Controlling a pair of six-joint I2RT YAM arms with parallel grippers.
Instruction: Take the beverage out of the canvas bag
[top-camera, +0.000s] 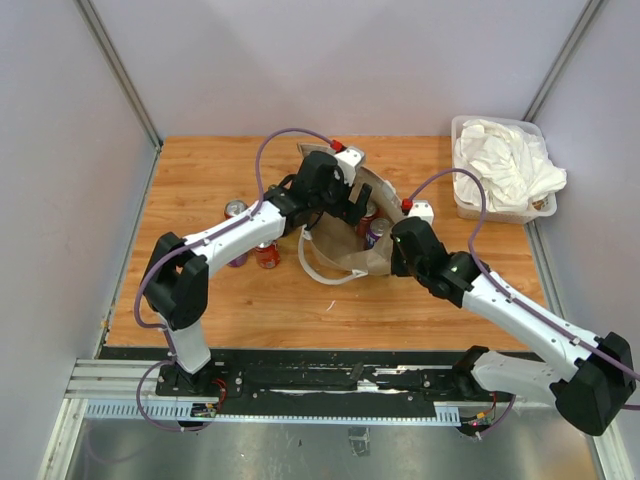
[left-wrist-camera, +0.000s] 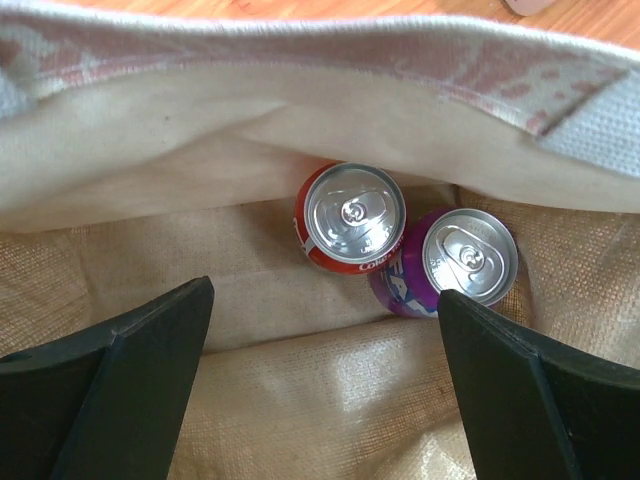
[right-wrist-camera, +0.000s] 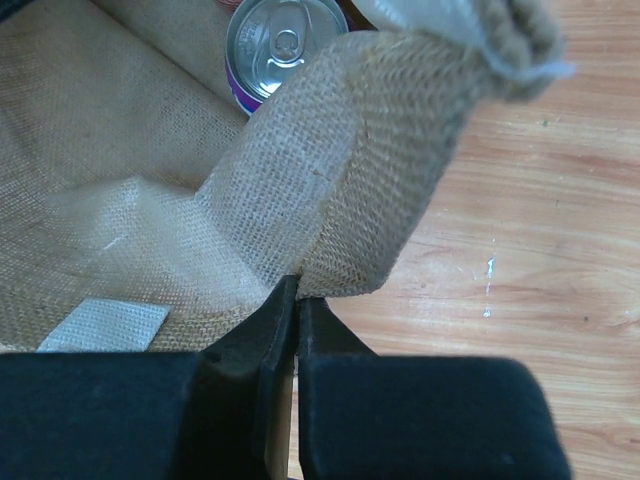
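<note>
The tan canvas bag (top-camera: 352, 252) lies in the middle of the table with its mouth held wide. Inside it a red soda can (left-wrist-camera: 350, 215) and a purple soda can (left-wrist-camera: 462, 262) stand side by side, tops up; they also show in the top view as the red can (top-camera: 367, 221) and the purple can (top-camera: 377, 235). My left gripper (left-wrist-camera: 325, 300) is open and empty, inside the bag's mouth just short of the two cans. My right gripper (right-wrist-camera: 298, 292) is shut on the bag's rim (right-wrist-camera: 390, 150) at its right side; the purple can (right-wrist-camera: 272, 45) shows beyond it.
Outside the bag to its left stand a silver-topped can (top-camera: 236, 209), a red can (top-camera: 266, 255) and a purple can (top-camera: 238, 259). A clear bin of white cloth (top-camera: 505, 165) sits at the back right. The bag's white loop handle (top-camera: 322, 270) lies on the wood toward me.
</note>
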